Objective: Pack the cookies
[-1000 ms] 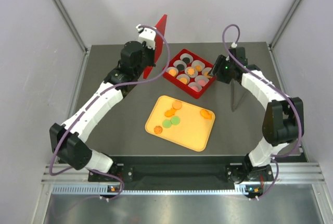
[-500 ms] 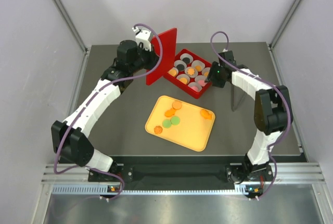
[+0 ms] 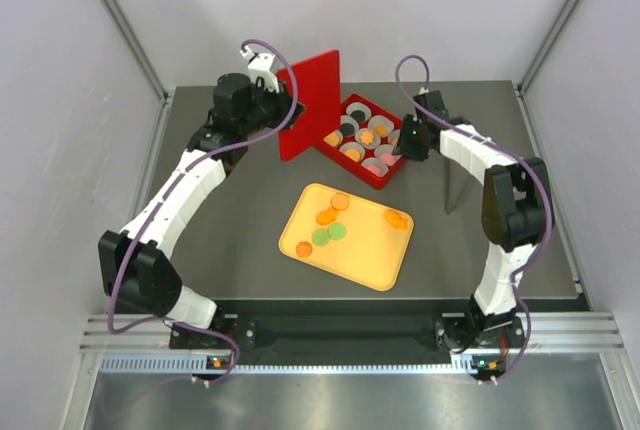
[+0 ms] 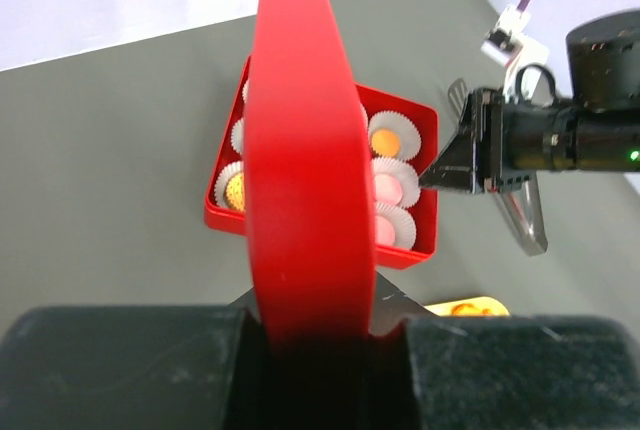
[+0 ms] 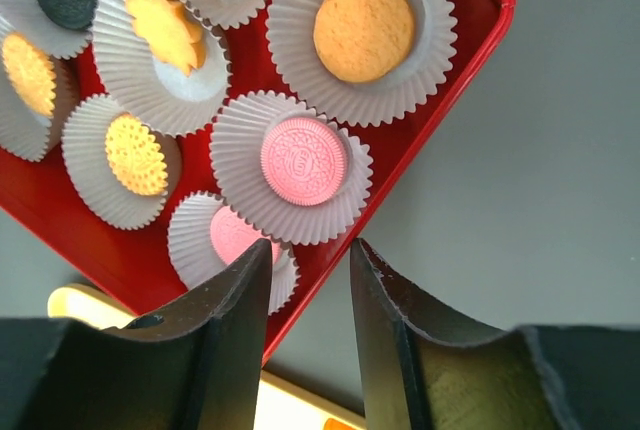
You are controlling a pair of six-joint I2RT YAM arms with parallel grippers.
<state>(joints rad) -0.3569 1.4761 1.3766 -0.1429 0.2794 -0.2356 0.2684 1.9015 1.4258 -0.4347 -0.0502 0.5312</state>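
The cookies (image 3: 326,216) still outside lie on a yellow tray (image 3: 390,270): orange and green discs. More cookies (image 5: 304,160), pink, orange and black, sit in white paper cups inside a red box (image 3: 350,163). My left gripper (image 3: 285,110) is shut on the red lid (image 3: 312,102), which it holds upright just left of the box; in the left wrist view the lid (image 4: 300,150) hides the middle of the box (image 4: 420,250). My right gripper (image 5: 308,255) is open and straddles the box's right wall (image 5: 390,150), one finger over a pink cookie's cup, the other outside.
A thin grey metal piece (image 3: 452,188) stands on the dark table right of the box, close to my right forearm. The yellow tray's corner (image 5: 80,305) shows under my right fingers. Pale enclosure walls stand around the table.
My left arm has turned the lid from edge-on to face-on and lowered it slightly. My right gripper has moved left to the box's right wall, and its jaws have narrowed.
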